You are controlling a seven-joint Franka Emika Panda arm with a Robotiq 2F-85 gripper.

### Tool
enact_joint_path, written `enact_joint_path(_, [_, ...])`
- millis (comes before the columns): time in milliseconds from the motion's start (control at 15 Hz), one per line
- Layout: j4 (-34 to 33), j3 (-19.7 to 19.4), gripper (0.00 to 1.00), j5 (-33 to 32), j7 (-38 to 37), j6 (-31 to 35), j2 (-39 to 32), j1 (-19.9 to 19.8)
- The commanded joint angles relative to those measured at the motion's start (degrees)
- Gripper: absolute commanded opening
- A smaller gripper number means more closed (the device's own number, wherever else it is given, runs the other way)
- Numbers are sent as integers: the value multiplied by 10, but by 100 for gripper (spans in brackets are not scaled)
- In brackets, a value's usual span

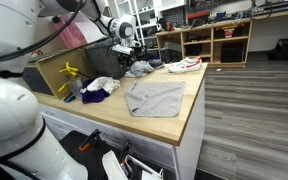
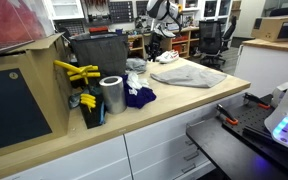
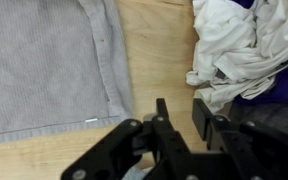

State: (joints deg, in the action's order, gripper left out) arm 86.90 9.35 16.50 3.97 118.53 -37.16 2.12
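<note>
- Gripper [image 1: 126,52] in an exterior view hangs over the tabletop [image 1: 174,128], above bare wood btw a flat grey cloth [image 1: 156,97] & a crumpled white cloth [image 1: 102,85].
- In an exterior view the white cloth [image 2: 136,79] lies near mid-tabletop, touching a dark blue cloth [image 2: 140,98], w/ a silver can [image 2: 111,95] beside them. Gripper is far back there, its gap unreadable.
- Wrist view: fingers [image 3: 164,118] stand narrow w/ nothing btw them, wood showing in the gap. White cloth [image 3: 239,50] sits just beside one tip, not touching. It's bunched, deep-folded, limp.
- Judgement: approach stage, no grip yet. Picking the white cloth would call for a wider gap, a shift over a raised fold, then lowering.
</note>
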Motion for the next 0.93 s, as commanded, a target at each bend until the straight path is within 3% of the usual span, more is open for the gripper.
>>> enact_joint_path(0, [2, -1, 65, 22, 3, 0, 11, -10])
enact_joint_path(333, [19, -18, 99, 8, 25, -30, 23, -39])
enact_joint_path(867, [39, -49, 100, -35, 111, -188, 10, -75])
